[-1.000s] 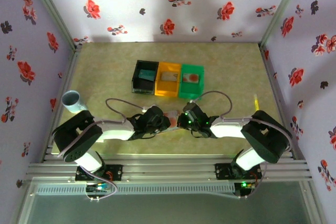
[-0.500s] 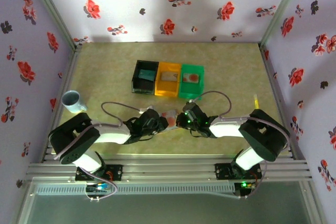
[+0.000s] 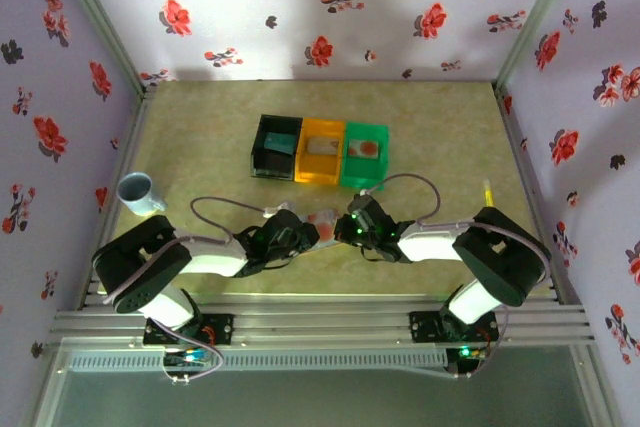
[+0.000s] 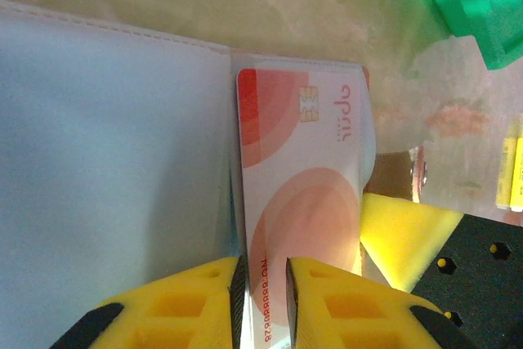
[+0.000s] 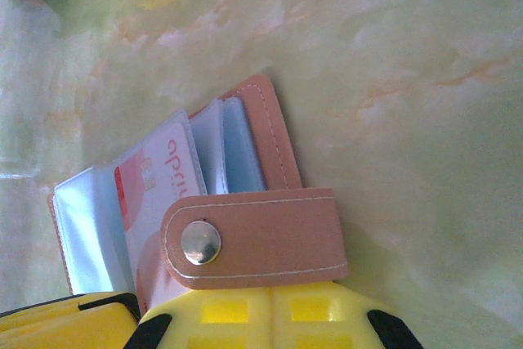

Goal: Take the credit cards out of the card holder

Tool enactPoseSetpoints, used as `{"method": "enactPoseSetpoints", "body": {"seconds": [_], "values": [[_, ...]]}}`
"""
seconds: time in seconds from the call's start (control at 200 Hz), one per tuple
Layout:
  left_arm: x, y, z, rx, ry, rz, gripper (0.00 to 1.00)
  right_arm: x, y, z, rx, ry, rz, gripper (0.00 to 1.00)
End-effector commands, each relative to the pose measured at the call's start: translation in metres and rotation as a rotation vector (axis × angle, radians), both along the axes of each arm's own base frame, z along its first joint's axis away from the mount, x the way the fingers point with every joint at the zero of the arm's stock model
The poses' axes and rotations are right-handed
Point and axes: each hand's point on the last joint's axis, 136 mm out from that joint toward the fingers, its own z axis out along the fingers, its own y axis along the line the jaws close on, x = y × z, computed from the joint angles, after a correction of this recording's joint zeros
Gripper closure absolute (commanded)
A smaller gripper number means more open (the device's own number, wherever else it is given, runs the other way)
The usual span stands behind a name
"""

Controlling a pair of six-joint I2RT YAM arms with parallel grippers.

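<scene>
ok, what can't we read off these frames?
- Top external: card holder too small, half covered by left hand and right hand.
- Left wrist: digits on the credit card, lower end under the fingers and cut by the bottom edge.
- Right wrist: contents of the other sleeves, behind frosted plastic and the clasp tab.
- Top external: plastic bins, contents too small.

Three bins are standing in a row — a black bin [image 3: 258, 152], an orange bin [image 3: 320, 178], a green bin [image 3: 362, 180] — each holding one credit card [image 3: 366, 148]. One card holder [image 5: 253, 239] is lying open, showing one more pale card [image 4: 302, 194]. One mug [image 3: 137, 193] is standing alone.
</scene>
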Motion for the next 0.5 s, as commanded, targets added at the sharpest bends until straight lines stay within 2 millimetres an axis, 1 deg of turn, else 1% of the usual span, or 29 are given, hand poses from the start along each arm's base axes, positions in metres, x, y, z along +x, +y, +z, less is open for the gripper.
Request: {"method": "enactPoseSetpoints", "body": {"seconds": [0.0, 0.495], "values": [[0.004, 0.0056, -0.0016, 0.002, -0.01, 0.032, 0.76, -0.0234, -0.0148, -0.0321, -0.07, 0.118, 0.014, 1.0], [0.005, 0.0039, -0.0037, -0.031, -0.017, 0.04, 0.76, -0.0247, -0.0121, -0.0364, -0.058, 0.134, 0.015, 1.0]]}}
